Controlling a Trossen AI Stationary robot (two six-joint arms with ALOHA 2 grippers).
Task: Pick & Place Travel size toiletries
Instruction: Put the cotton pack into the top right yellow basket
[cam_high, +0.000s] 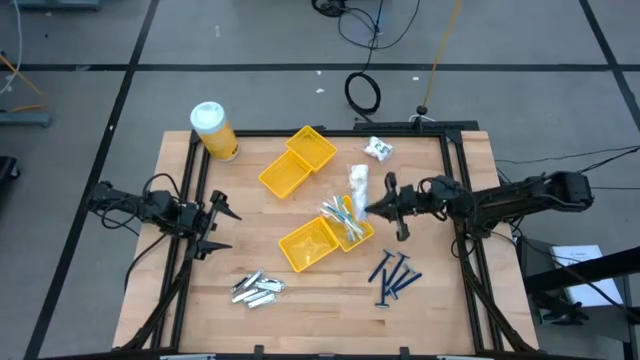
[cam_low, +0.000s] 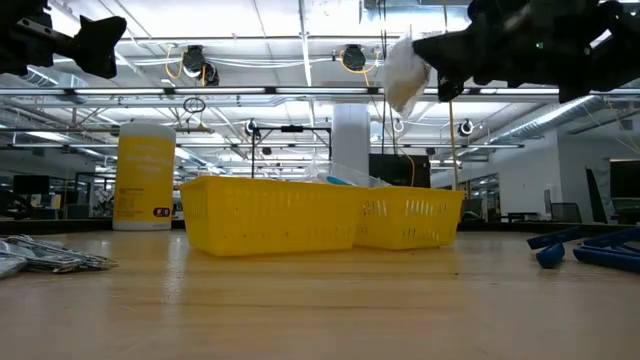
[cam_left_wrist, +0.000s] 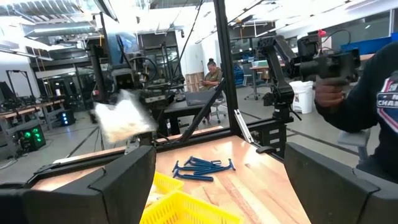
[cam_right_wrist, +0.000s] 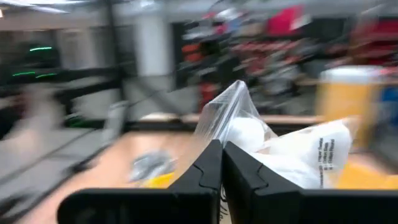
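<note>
My right gripper (cam_high: 375, 207) is shut on a white crinkly packet in clear wrap (cam_high: 358, 184), high above the yellow trays (cam_high: 318, 243); it shows in the low view (cam_low: 405, 72) and in the right wrist view (cam_right_wrist: 273, 146). My left gripper (cam_high: 218, 226) is open and empty near the table's left edge, its fingers wide apart in its wrist view (cam_left_wrist: 217, 186). Dark-blue razor sticks (cam_high: 394, 276) lie on the table near the front right. Silver-grey nail clippers (cam_high: 257, 288) lie at the front left. More white packets (cam_high: 378, 149) lie at the far right. My right gripper pinches the packet's wrap (cam_right_wrist: 219, 134) between its two shut fingers (cam_right_wrist: 202, 171), at an edge of the wrap. The fingers come level from the table's right side. The packet is lifted clear of the table and trays and sticks out beyond the fingertips (cam_low: 405, 72).
A second pair of yellow trays (cam_high: 298, 160) stands farther back. A yellow jar with a white lid (cam_high: 213, 130) stands at the far left. The near tray's right compartment (cam_high: 347, 225) holds pale sticks. A person's dark sleeve and hand (cam_left_wrist: 348, 93) show beyond the table.
</note>
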